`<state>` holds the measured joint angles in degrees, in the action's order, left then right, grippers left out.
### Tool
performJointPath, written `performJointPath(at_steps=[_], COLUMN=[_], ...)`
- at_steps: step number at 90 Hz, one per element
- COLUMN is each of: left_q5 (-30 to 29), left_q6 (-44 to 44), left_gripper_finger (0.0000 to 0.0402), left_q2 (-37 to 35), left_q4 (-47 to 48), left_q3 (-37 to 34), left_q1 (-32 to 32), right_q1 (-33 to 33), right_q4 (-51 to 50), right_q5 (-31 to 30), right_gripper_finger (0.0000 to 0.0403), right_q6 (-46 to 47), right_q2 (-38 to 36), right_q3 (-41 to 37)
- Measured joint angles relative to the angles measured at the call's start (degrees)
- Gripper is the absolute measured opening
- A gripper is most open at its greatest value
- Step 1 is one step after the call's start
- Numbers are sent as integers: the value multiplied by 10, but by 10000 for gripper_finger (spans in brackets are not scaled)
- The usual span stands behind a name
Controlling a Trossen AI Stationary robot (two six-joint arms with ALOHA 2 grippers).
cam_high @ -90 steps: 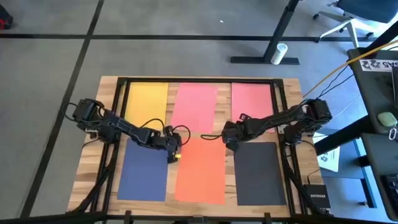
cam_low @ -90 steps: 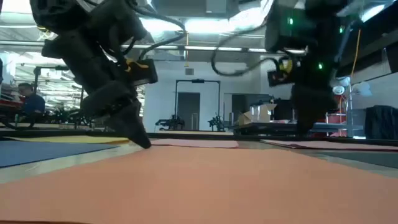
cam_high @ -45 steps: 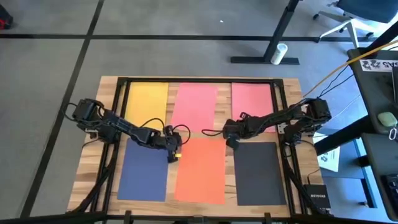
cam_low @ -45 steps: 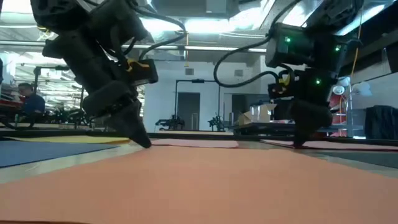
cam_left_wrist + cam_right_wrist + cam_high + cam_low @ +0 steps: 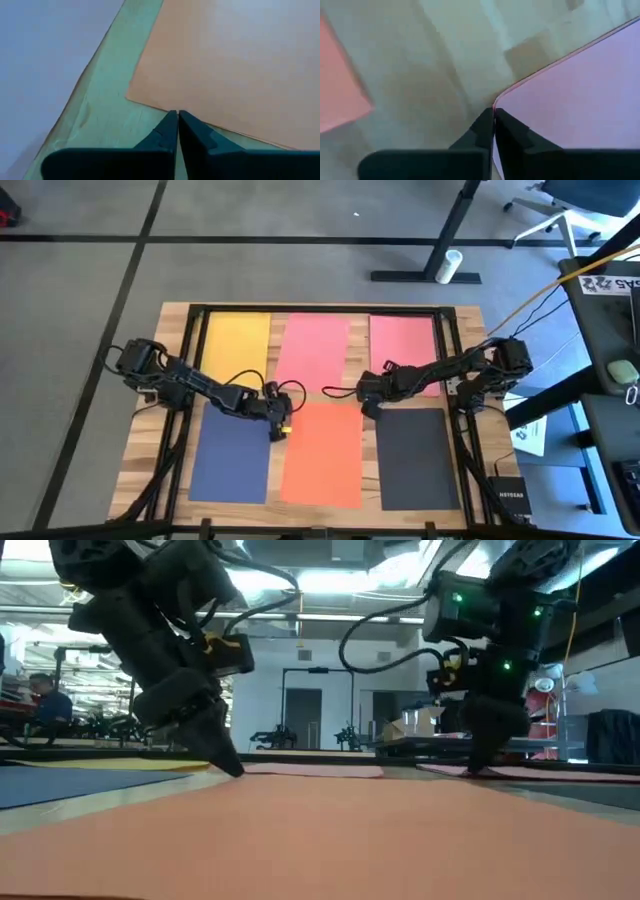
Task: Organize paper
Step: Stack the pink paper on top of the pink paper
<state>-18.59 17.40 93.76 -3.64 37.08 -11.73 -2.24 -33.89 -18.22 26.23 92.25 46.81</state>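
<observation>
Coloured paper sheets lie flat in two rows on the wooden slatted surface (image 5: pixel 180 350): a yellow rectangular sheet (image 5: pixel 237 337), a salmon-pink rectangular sheet (image 5: pixel 314 350) and a second pink rectangular sheet (image 5: pixel 405 340) in the far row, and a navy blue rectangular sheet (image 5: pixel 232 458), an orange rectangular sheet (image 5: pixel 323 455) and a black rectangular sheet (image 5: pixel 418 458) in the near row. All have their long axes running front to back.

The right end effector (image 5: pixel 368 406) has its fingers pressed together, holding the near inner corner of the second pink rectangular sheet; the right wrist view shows that corner (image 5: pixel 496 106) between the tips. That sheet stretches away from the tips toward the far right of the surface, so the right arm is clearly the nearer one for it.

The left end effector (image 5: pixel 283 430) is pinched shut and empty, its tips at the far left corner of the orange rectangular sheet (image 5: pixel 131 95), on the bare strip between orange and navy.
</observation>
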Motion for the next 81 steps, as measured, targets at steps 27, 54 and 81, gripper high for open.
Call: performJointPath(at_steps=[27,54,81], left_q5=[0,0,0], left_q6=[1,2,2], left_gripper_finger=[0,0,0], left_q2=[0,0,0], left_q4=[0,0,0], left_q3=[0,0,0], left_q1=[0,0,0], right_q1=[0,0,0], right_q4=[-5,-5,-7], right_q5=[9,23,21], right_gripper_finger=[5,46,104], right_q6=[-8,-7,-9], right_q2=[0,0,0], right_q3=[17,17,15])
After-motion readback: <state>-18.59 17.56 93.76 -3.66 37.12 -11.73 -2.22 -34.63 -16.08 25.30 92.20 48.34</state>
